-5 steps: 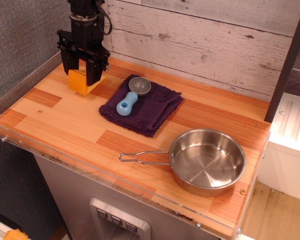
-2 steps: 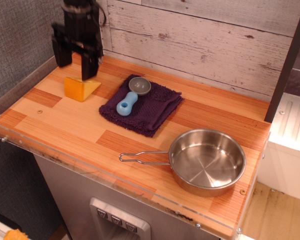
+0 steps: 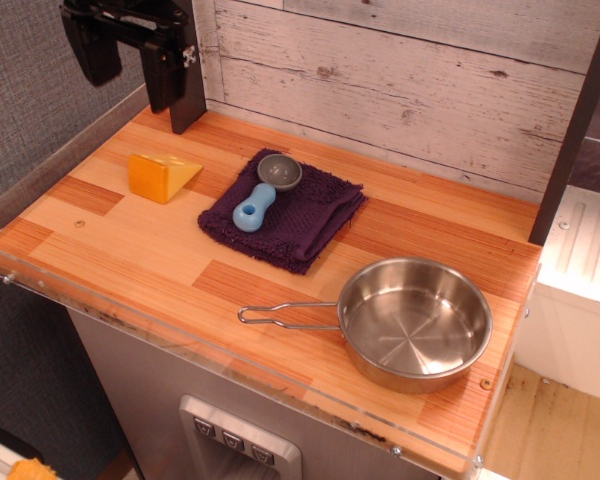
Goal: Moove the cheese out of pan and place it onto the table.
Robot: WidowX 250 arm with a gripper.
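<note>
1. At far-left corner of table [image 3: 130, 260]: cheese [image 3: 162, 176] lies flat on the wood, nothing touching it, left of purple cloth [image 3: 285, 215].
2. Gripper [image 3: 130, 62] hangs above cheese, well clear; jaws spread wide, holding nothing.
3. Pan [image 3: 416, 322] near front-right, empty, handle pointing left.
4. Blue-handled scoop [image 3: 263, 192] on cloth.

Bright, even light; soft shadows, sharp focus, glare inside the pan [image 3: 415, 322].

Claw [image 3: 127, 60] cut off by top edge; arm above unseen. Table [image 3: 130, 250] right corner visible in front of dark post [image 3: 576, 120].
</note>
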